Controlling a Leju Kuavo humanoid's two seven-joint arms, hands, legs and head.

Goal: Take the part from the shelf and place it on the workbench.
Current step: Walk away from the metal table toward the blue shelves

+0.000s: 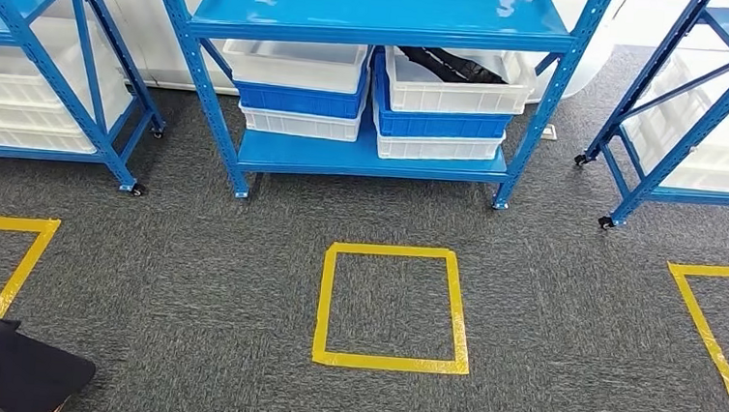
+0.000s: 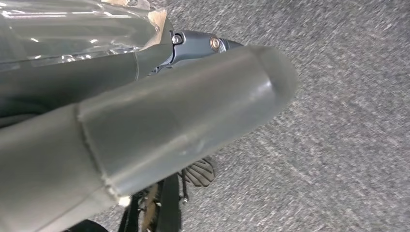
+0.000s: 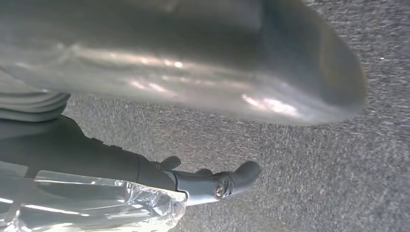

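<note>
Straight ahead in my head cam sits a blue steel shelf on casters, lower deck carrying 2 stacks of rectangular plastic crates, white over blue over white. Top right white crate holds a long black part, lying across it w/ a slight tilt. Similar shelves flank it both sides. Floor is grey, coarse-weave carpet w/ a yellow tape square just in front of the shelf. Left hand hangs over carpet: smooth grey thumb, dark fingers, crinkly clear film near wrist; can't tell its spread. Right hand looks similar, holding nothing that I can see, fingers apart.
</note>
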